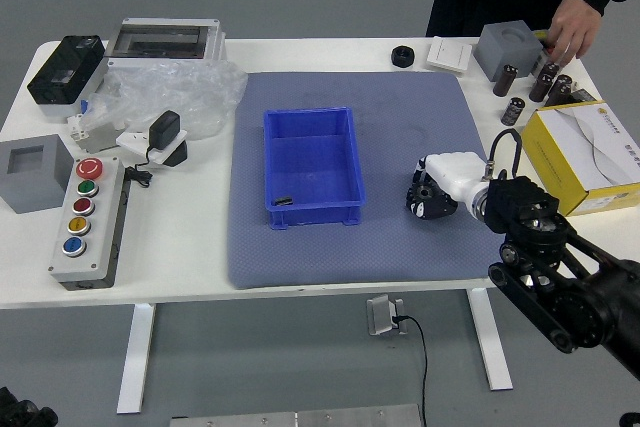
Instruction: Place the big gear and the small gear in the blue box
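Note:
The blue box (314, 162) stands on the grey-blue mat, with a small black piece (283, 200) inside its near left corner. My right hand (432, 194) is low over the mat, to the right of the box and apart from it. Dark parts blend together at this hand, so whether it holds a gear cannot be told. No gear can be clearly made out on the mat. At the bottom left corner, a bit of my left hand (22, 412) shows, away from the table.
A person's hand (574, 27) reaches behind a grey block (507, 49) at the back right. Dark cylinders (514, 111) and a yellow box (585, 159) stand at the right. A black ring-shaped piece (402, 56) lies behind the mat. A button panel (92, 222) is at the left.

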Robot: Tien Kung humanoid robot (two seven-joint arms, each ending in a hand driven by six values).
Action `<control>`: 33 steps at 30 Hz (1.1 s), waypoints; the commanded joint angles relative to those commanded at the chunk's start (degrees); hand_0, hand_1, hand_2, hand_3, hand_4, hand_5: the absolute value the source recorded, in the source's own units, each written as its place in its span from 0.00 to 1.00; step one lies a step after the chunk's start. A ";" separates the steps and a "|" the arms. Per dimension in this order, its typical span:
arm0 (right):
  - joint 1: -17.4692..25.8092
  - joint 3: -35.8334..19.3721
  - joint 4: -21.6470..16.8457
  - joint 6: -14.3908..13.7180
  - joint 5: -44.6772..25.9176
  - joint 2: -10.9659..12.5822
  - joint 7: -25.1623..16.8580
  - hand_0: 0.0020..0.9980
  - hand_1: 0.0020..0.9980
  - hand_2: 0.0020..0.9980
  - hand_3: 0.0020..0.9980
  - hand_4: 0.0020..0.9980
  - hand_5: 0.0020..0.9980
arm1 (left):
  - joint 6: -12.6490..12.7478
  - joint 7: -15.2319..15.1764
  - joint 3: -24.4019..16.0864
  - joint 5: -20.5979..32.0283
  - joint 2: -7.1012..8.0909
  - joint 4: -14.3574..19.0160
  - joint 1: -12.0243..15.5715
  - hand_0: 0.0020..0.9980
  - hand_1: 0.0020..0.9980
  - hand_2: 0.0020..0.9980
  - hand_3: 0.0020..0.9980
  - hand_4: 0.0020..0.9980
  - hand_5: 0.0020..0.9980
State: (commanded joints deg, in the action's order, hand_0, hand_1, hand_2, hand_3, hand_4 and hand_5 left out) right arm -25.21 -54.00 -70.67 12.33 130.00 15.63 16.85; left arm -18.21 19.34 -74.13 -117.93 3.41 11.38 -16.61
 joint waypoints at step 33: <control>0.08 -2.14 0.08 0.40 -1.86 -0.01 -0.31 0.72 0.70 0.78 0.85 0.68 0.40 | -0.20 -0.01 -0.70 -1.24 0.14 0.04 0.25 0.84 0.82 0.82 0.84 0.69 0.58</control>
State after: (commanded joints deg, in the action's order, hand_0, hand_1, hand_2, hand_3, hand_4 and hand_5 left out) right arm -25.13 -56.14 -70.59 12.73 128.14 15.62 16.54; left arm -18.41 19.34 -74.83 -119.17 3.55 11.42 -16.37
